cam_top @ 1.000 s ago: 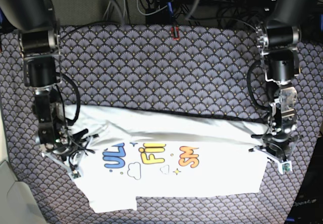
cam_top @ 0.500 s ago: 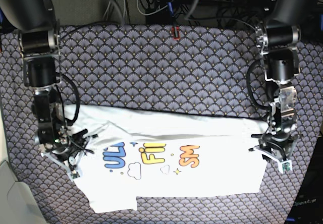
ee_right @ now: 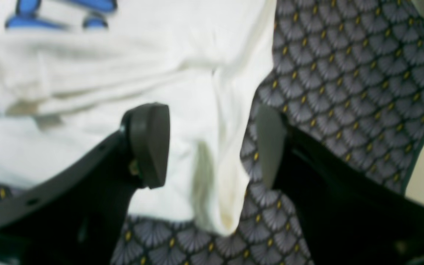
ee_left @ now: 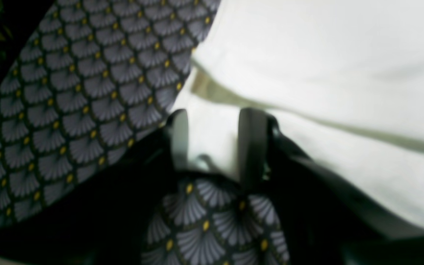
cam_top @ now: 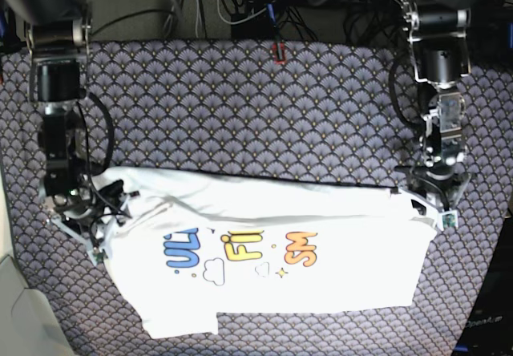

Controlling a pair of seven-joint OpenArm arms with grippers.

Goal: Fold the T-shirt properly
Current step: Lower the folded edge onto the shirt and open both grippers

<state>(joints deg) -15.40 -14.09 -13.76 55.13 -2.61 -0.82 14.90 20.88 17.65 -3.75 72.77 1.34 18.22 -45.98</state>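
Note:
The white T-shirt [cam_top: 321,284] lies print up on the patterned table cover, with blue, yellow and orange letters [cam_top: 240,248] showing. My left gripper [cam_top: 425,202] is at the shirt's right edge. In the left wrist view [ee_left: 214,136] its fingers [ee_left: 252,143] stand apart with white cloth [ee_left: 326,55] between them. My right gripper [cam_top: 94,226] is at the shirt's left sleeve. In the right wrist view [ee_right: 212,143] it is wide open over a raised fold of the shirt [ee_right: 87,73], with blue print [ee_right: 57,14] at the top.
The fan-patterned cover [cam_top: 240,107] stretches over the whole table. Cables [cam_top: 240,3] and a small red item [cam_top: 277,51] lie at the back edge. A pale surface [cam_top: 16,308] borders the front left corner.
Both arms have drawn back toward the far side, and both grippers now sit higher along the shirt's side edges. The shirt's left side has shifted slightly left.

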